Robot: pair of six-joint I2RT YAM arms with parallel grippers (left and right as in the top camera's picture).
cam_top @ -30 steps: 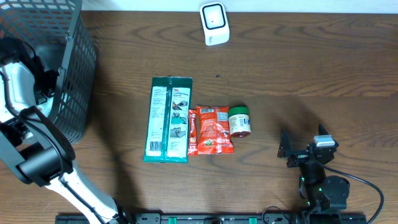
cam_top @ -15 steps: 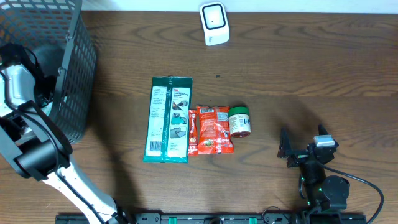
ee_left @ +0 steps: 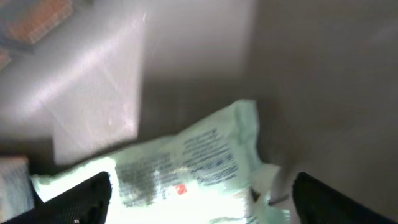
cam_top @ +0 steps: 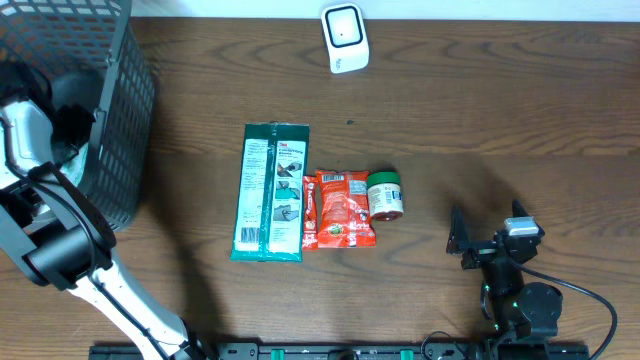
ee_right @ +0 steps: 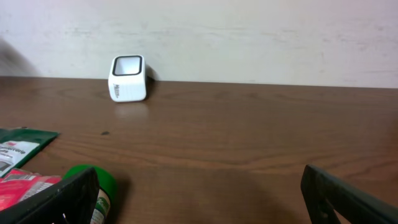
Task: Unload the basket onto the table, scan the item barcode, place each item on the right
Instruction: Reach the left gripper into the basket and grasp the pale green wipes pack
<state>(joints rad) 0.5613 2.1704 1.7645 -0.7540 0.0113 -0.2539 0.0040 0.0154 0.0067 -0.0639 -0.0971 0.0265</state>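
Inside the basket (cam_top: 120, 120) at far left, the left gripper (ee_left: 205, 199), jaws open over the pouch (ee_left: 186, 168), may pinch only loose film and slip; right gripper (ee_right: 199, 193) jaws likewise open.

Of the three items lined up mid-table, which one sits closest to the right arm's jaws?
The small green-lidded jar, at the row's end on that arm's side. The red packet comes next, and the green packet lies farthest.

From above I see my left arm (cam_top: 25, 140) reaching into the basket (cam_top: 125, 110) at the table's (cam_top: 500, 120) left. A scanner (cam_top: 345, 38) sits at the far edge. A green pack (cam_top: 270, 190), red pack (cam_top: 340, 208) and jar (cam_top: 385, 194) lie side by side mid-table.
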